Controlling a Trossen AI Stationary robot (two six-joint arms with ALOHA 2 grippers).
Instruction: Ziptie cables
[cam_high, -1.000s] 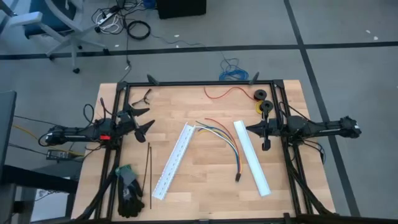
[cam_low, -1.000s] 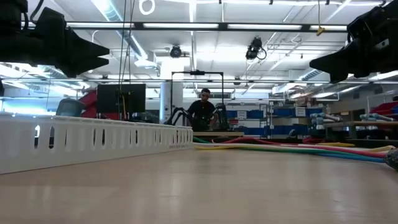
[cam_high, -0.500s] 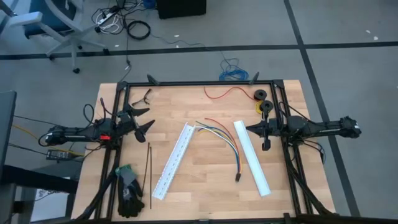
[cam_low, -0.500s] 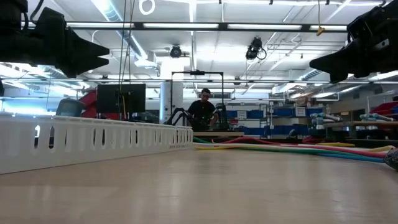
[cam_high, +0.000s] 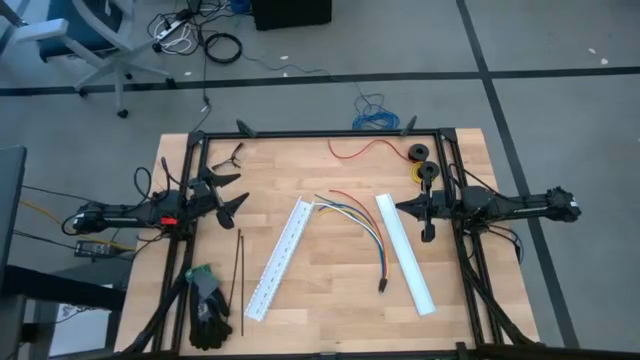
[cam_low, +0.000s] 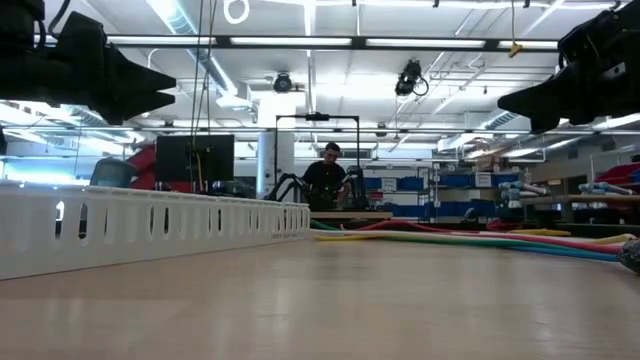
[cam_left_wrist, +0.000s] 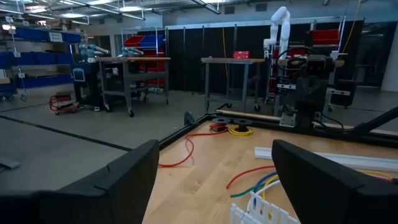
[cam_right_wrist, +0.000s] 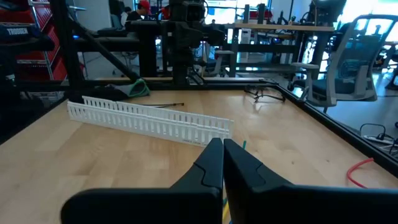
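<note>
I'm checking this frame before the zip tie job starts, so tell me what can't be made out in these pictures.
- Cables: the high view is too small to show whether a tie binds them; in the low view only their side shows.
- Dark connector: too small in the high view, cut off by the low view's right edge.
- Thin dark strips beside the gloves: too small to identify.
- Slotted channel: the right gripper hides the cables near it in the right wrist view.
</note>
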